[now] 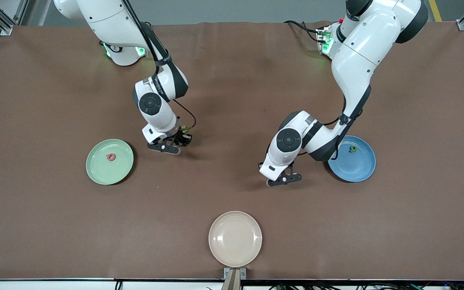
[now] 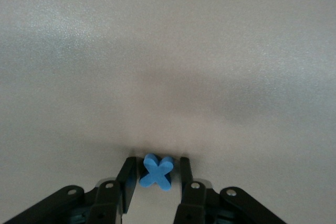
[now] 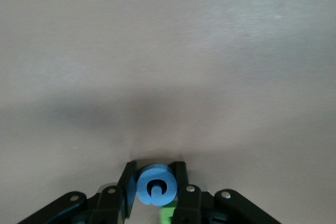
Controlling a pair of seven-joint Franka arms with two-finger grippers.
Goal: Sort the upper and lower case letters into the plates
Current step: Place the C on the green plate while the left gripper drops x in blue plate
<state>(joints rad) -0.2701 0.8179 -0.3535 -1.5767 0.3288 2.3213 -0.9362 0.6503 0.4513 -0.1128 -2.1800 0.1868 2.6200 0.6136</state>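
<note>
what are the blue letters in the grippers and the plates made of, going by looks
Blue X letter and blue curled letter: likely foam, thick, matte, with soft rounded edges. Mint green plate, blue plate and beige plate: probably plastic or melamine, smooth with a faint sheen; ceramic cannot be ruled out.

Even overhead light, soft shadows.

Mint green plate [image 1: 109, 162], blue plate [image 1: 355, 165] — both letters blue (third plate [image 1: 235, 238] beige).
</note>
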